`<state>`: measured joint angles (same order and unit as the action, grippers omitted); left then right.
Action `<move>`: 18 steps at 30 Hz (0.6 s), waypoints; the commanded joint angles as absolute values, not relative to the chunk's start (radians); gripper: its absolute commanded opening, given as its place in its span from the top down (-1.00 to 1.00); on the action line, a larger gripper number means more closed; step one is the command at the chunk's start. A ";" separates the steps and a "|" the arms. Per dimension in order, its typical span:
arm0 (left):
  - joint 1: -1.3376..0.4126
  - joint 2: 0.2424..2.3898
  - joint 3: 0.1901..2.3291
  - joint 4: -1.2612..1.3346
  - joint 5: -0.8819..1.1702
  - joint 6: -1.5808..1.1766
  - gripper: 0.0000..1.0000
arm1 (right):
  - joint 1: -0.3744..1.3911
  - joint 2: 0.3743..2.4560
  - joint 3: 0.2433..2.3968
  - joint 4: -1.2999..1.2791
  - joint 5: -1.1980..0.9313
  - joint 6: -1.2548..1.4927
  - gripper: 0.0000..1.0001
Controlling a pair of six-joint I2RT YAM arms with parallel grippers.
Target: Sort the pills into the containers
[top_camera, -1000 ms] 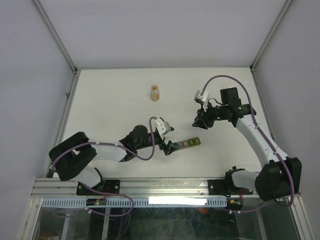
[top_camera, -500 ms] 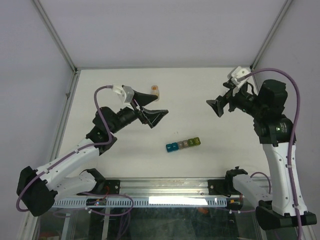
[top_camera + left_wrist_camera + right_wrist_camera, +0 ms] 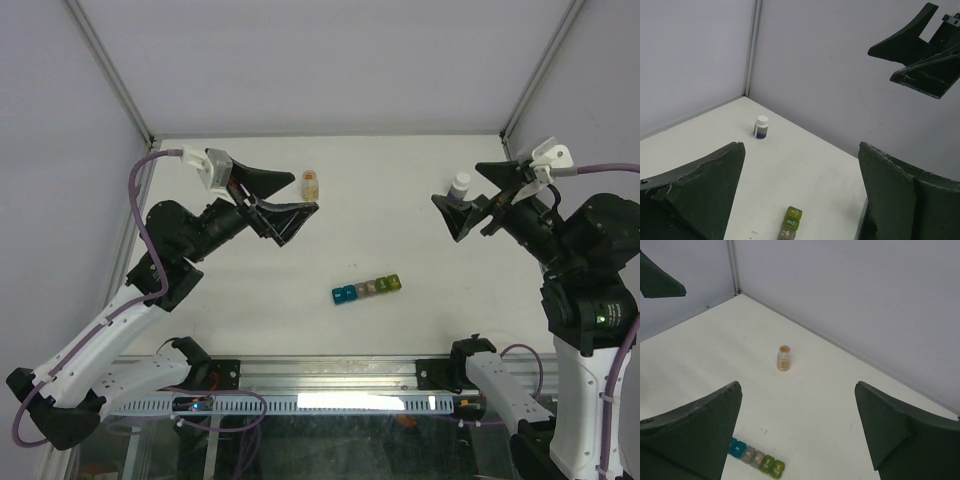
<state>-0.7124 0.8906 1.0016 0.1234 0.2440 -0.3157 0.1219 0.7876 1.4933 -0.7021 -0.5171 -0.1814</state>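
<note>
The containers are a strip of six small cells, blue to yellow-green, lying with lids shut on the white table at front centre. They also show at the bottom of both wrist views, containers and containers. Single pills are too small to make out. My left gripper hangs open high over the back left, far from the strip and holding nothing, left gripper. My right gripper is raised at the back right, open and empty, right gripper.
A small orange-tinted bottle stands upright at back centre, orange-tinted bottle. A white-capped dark bottle stands at back right, partly behind my right gripper's fingers, white-capped bottle. Grey walls close off three sides.
Both arms have lifted off the table and swung outward. The left gripper has left the strip. The right gripper has opened, and the white-capped bottle now shows beside it.
</note>
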 commanded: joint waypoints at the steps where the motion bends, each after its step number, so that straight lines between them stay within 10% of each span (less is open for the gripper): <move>1: -0.713 0.853 1.060 0.045 0.258 -0.341 -0.98 | 0.119 0.768 1.532 -0.696 -0.436 -0.030 -0.98; 18: -0.713 0.827 1.063 0.012 0.296 -0.350 -0.98 | 0.120 0.725 1.525 -0.703 -0.448 -0.028 -0.97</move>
<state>-0.7124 0.8497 1.0283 0.0200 0.2714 -0.3313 0.1219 0.7242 1.4982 -0.7162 -0.4377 -0.0425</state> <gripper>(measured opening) 0.990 0.987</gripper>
